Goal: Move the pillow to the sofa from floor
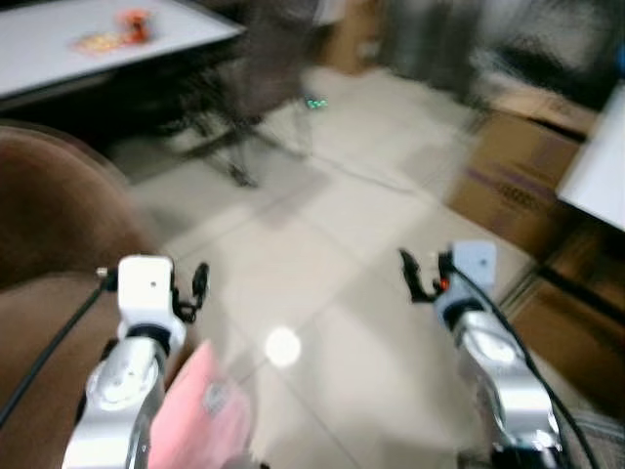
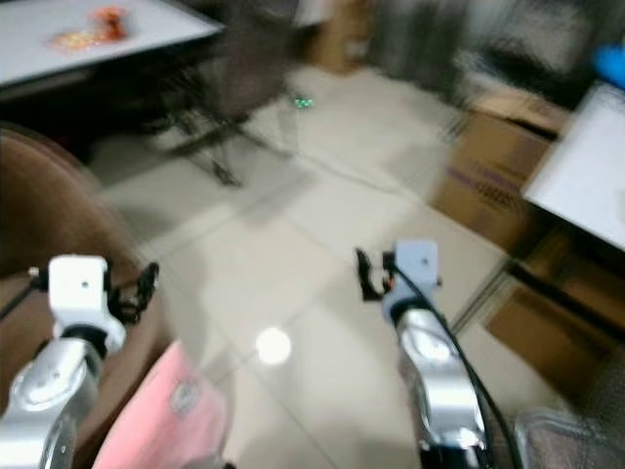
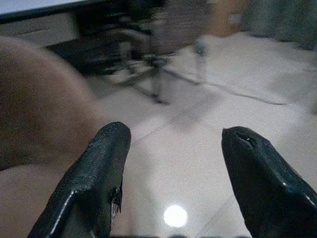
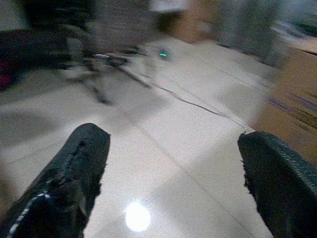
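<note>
Pink pillow point(image 1: 200, 415) at 6 o'clock, just beside left gripper point(image 3: 173, 163) — fingers wide, empty | right gripper point(image 4: 173, 173) wide, farther | brown sofa point(image 1: 49, 225) at 9 o'clock — left arm nearer.

A pale tiled floor point(image 1: 322, 244) carries a brown sofa point(image 1: 49, 244) at the left, cardboard boxes point(image 1: 513, 181) at the right, a thin cable point(image 1: 381, 176) and dark chair legs point(image 1: 229, 147); a white table point(image 1: 98, 29) holds 2 orange items point(image 1: 132, 24)
</note>
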